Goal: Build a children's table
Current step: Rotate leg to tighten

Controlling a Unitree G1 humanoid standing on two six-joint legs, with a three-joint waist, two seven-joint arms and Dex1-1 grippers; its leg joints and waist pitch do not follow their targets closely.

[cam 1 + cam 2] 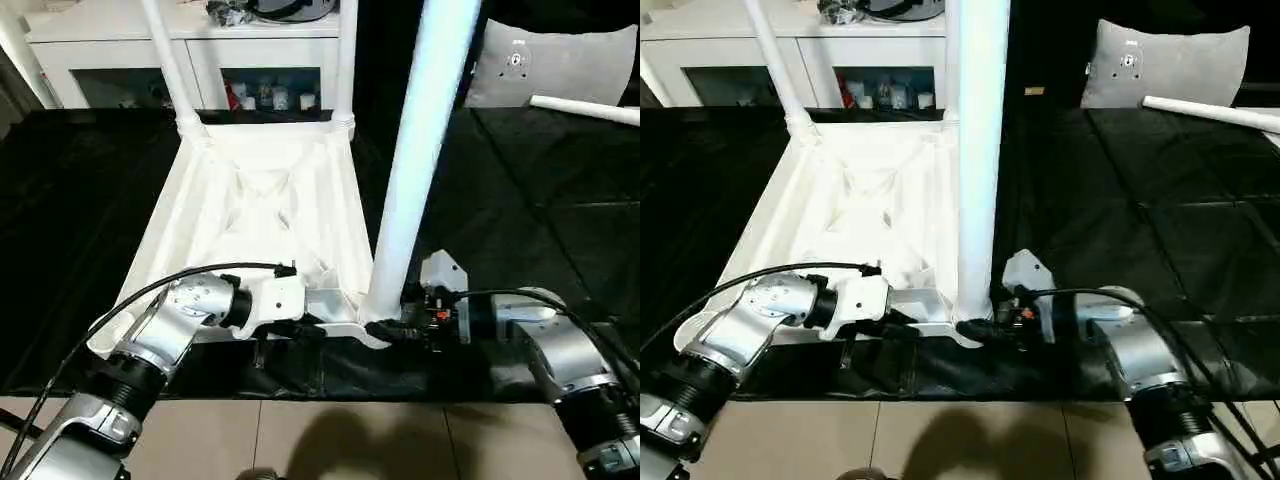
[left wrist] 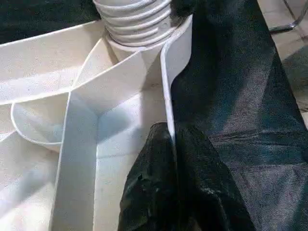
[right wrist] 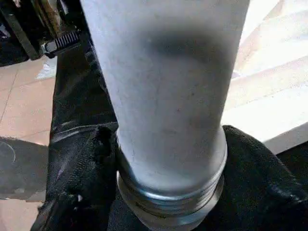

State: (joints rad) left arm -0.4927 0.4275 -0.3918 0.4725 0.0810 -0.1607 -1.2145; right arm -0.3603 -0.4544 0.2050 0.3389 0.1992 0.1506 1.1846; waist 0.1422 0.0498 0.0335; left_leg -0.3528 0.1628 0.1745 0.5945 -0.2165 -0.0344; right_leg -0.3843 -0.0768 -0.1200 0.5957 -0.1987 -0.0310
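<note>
The white tabletop (image 1: 260, 200) lies upside down on the black work surface, ribbed underside up. Two legs (image 1: 165, 60) (image 1: 347, 60) stand in its far corner sockets. A third leg (image 1: 415, 150) stands upright at the near right corner socket, and its threaded end (image 2: 134, 21) sits in the socket mouth. My right gripper (image 1: 385, 330) is shut on this leg's base, one black finger (image 3: 82, 178) on each side. My left gripper (image 1: 300, 325) is shut on the tabletop's near rim (image 2: 168, 86). A fourth leg (image 1: 585, 108) lies loose at the far right.
A grey cushion (image 1: 560, 65) leans behind the loose leg. A white cabinet (image 1: 120, 60) with small items stands beyond the work surface. The black cover's near edge (image 1: 330, 385) hangs over a tiled floor just below my arms.
</note>
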